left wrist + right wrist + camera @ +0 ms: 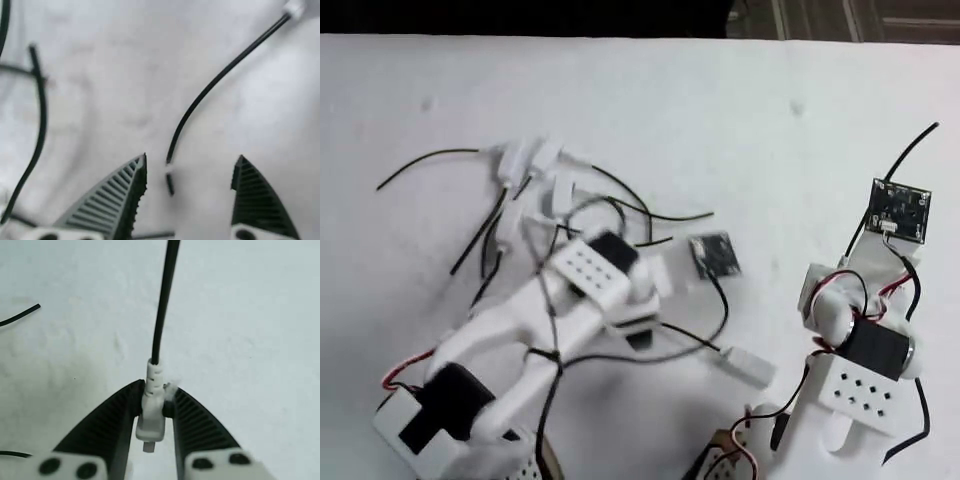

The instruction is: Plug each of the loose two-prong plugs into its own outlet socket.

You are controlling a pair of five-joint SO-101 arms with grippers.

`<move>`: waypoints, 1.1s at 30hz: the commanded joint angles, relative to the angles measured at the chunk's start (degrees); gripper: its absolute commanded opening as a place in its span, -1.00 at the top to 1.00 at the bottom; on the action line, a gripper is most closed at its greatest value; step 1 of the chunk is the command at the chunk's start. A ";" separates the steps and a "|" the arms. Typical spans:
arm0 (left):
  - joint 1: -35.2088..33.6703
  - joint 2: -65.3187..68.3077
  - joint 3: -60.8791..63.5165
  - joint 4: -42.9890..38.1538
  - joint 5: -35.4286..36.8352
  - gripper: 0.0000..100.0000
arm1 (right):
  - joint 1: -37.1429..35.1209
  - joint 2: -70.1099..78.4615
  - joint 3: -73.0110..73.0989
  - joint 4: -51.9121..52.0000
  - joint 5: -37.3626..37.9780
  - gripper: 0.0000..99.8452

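My right gripper (157,390) is shut on a white two-prong plug (151,424), whose black cable (163,300) runs away over the white table. In the high view that cable (912,150) trails off beyond the right arm at the right side. My left gripper (192,159) is open just above the table, and the cut end of a thin black cable (170,182) lies between its fingers without being held. This cable leads off to a white plug (295,7). Several loose white plugs (535,175) with black cables lie in a heap at the upper left.
Another white plug (752,366) lies between the two arms near the front. Black cables (650,215) curl across the middle of the white table (720,110). The left arm (520,340) covers much of the lower left.
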 commanded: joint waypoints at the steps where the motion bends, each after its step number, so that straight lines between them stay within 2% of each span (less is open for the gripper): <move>1: 4.70 -1.89 5.98 -12.04 1.58 0.40 | 0.66 -0.40 -0.18 -1.10 0.09 0.97; 4: 5.14 -1.89 6.95 -15.03 4.04 0.40 | 0.66 -0.40 -0.18 -1.10 0.09 0.97; 9: 5.41 2.24 3.69 -14.68 5.10 0.40 | 0.57 -0.40 -0.18 -1.10 0.09 0.97; 14: 5.14 13.58 -9.49 -4.13 5.19 0.43 | 0.57 -0.40 -0.18 -1.10 0.09 0.97; 19: 6.46 25.10 -22.59 4.40 5.10 0.69 | 0.66 -0.40 0.18 -1.10 0.09 0.97; 22: 7.96 28.53 -25.93 7.56 4.57 0.93 | 0.66 -0.75 0.79 -1.19 0.09 0.97; 23: 8.22 28.79 -25.85 7.82 4.57 0.98 | 0.66 -0.75 0.79 -1.19 0.09 0.97; 28: 6.37 25.45 -22.42 7.74 5.19 0.95 | 0.66 -0.84 0.70 -1.19 0.18 0.97; 33: 1.71 17.27 -14.86 8.26 10.90 0.95 | 0.66 -0.66 0.70 -1.19 1.58 0.97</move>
